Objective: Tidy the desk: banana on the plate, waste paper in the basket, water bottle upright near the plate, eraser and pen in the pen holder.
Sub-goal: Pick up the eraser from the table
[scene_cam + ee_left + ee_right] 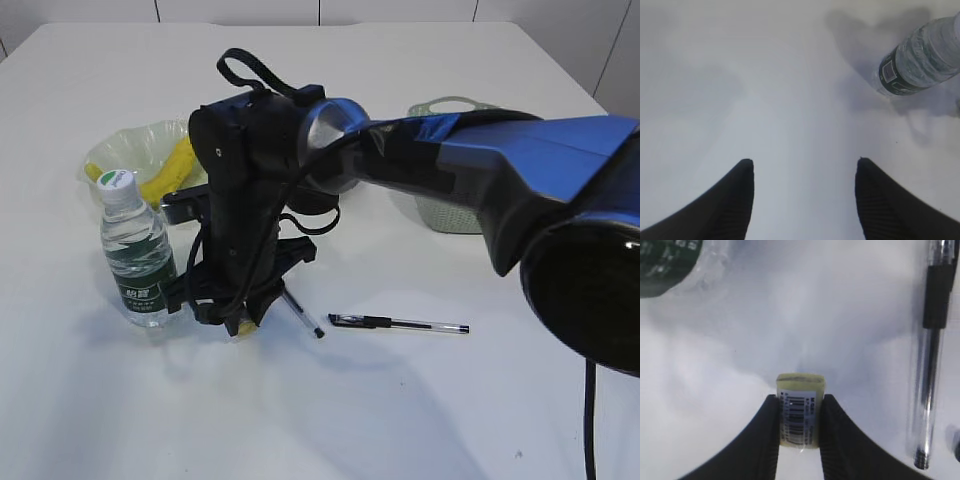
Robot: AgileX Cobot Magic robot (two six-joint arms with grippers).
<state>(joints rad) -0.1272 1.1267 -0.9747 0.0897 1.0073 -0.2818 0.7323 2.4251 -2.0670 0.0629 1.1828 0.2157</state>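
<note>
The water bottle (137, 257) stands before the plate (135, 148); the banana (168, 170) lies in it; the pen (398, 323) lies to the right.

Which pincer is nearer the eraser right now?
Right. The right pincer is shut on the eraser; the left pincer is open over bare desk, no eraser in its view.

blue arm (520, 170), black claw (240, 318)

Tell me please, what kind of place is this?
Probably a lab or test bench arranged as a desk, not a real office. A robot arm's right gripper works on a bare white tabletop, where only staged items lie: a pen, a water bottle and a banana on a plate.
</note>
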